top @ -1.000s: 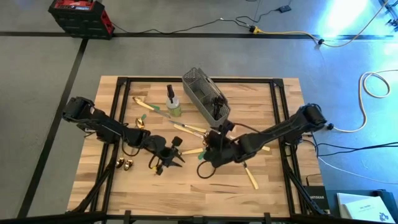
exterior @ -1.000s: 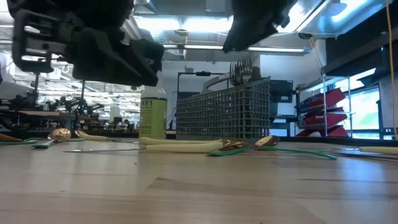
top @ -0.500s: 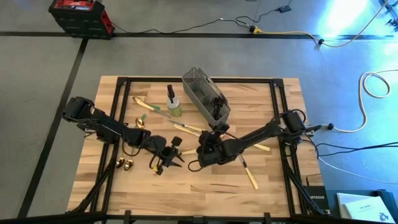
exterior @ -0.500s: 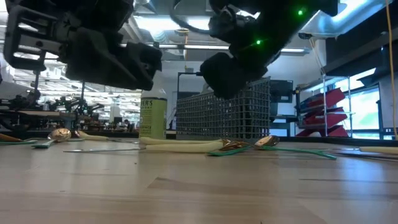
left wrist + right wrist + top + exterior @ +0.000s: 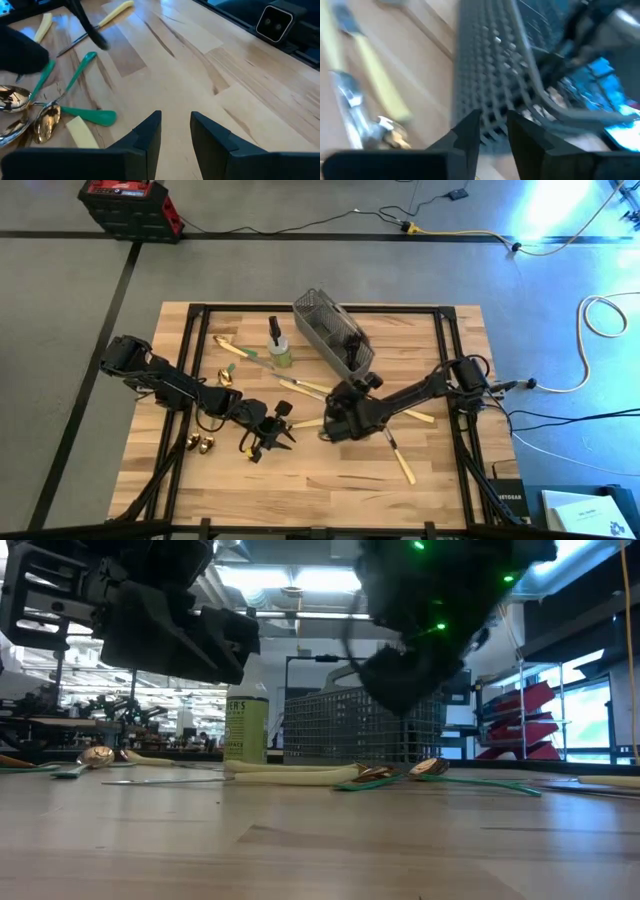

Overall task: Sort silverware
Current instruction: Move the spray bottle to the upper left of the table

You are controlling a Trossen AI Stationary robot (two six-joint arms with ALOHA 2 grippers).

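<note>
Behind blurred caddy mesh (image 5: 485,95), only low view shows shelving.

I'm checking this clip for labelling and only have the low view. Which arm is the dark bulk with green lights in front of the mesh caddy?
Observer: The right arm. In the high view, the right gripper sits near the table's middle, just off the end of the caddy that points that way.
Operator: Is the left one holding anything?
Observer: No. In its wrist view, the left gripper has its fingers slightly apart with nothing between them, over bare table.
Operator: Is anything in the caddy already?
Observer: From above, dark pieces show in that same end. I cannot tell what they are.
</note>
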